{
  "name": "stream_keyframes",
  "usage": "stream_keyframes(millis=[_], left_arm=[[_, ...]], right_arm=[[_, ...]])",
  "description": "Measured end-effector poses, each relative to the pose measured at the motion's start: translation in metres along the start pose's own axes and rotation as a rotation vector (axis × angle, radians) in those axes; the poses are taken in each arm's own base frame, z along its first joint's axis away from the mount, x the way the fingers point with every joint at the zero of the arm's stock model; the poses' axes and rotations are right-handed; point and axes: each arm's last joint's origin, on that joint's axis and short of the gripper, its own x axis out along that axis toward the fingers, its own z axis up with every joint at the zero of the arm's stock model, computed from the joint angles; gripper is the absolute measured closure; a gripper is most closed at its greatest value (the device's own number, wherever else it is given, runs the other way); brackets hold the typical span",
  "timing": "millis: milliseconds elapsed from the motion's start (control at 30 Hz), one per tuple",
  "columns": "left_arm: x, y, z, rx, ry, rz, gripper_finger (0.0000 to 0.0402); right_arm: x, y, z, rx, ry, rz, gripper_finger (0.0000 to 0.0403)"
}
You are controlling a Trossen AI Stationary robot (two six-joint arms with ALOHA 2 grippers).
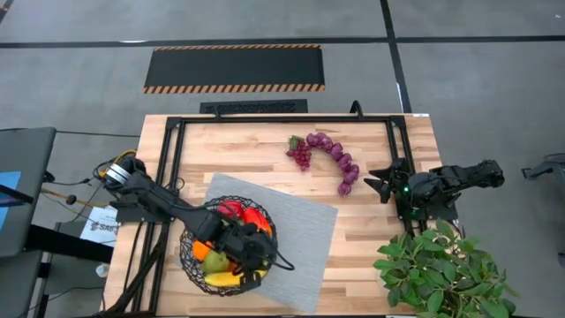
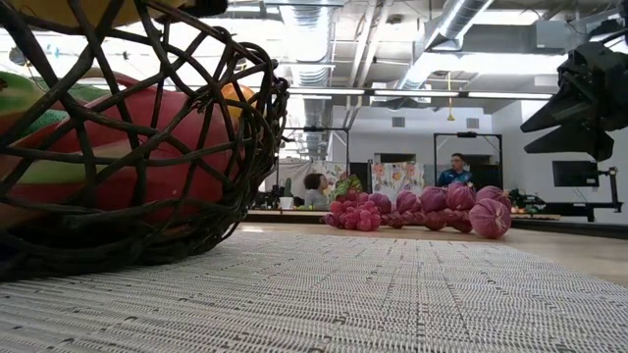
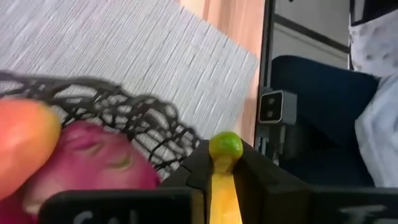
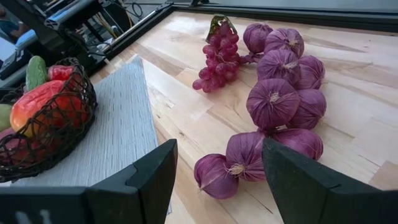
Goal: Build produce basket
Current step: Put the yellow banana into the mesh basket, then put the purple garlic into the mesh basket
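The dark wire basket (image 1: 196,261) stands on the grey mat (image 1: 300,238) near the table's front left and holds produce: red peppers (image 1: 240,212), an orange piece and a green-yellow fruit (image 1: 214,261). My left gripper (image 1: 256,263) slants down over the basket's right side, shut on a yellow banana with a green tip (image 3: 224,147). Purple grapes (image 1: 301,152) and a string of purple bulbs (image 1: 342,163) lie on the bare wood at the far right. My right gripper (image 4: 217,180) stands open at the right edge, facing the bulbs and touching nothing. My left gripper pinches the banana's end just behind the green tip (image 3: 222,177) between its two fingers. The tip sticks out past the fingertips, so the fingers lie along the banana. They come slanting down from the table's left, above the basket's rim (image 3: 143,118). The gripper hides only part of the banana.
A leafy green plant (image 1: 446,269) stands at the near right corner. A black frame (image 1: 172,159) borders the tabletop. Bare wood lies between the mat and the bulbs. People show in the room beyond the table in the low view.
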Motion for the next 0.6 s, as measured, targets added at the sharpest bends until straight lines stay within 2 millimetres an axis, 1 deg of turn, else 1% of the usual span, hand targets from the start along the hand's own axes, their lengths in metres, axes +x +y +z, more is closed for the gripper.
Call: stream_keyframes(millis=[100, 333, 467, 600], left_arm=[[0.000, 0.007, -0.004, -0.003, 0.025, 0.012, 0.0352], [0.007, 0.018, -0.010, 0.000, 0.081, 0.029, 0.0265], [0.007, 0.024, -0.006, 0.019, 0.064, 0.068, 0.0221], [0.000, 0.029, 0.004, 0.054, 0.056, 0.086, 0.0193]], right_arm=[[0.000, 0.000, 0.000, 0.000, 0.001, -0.001, 0.0148], [0.000, 0.000, 0.000, 0.000, 0.001, -0.001, 0.0148], [0.000, 0.000, 0.000, 0.001, 0.000, -0.001, 0.0148], [0.000, 0.000, 0.000, 0.004, 0.000, -0.001, 0.0148]])
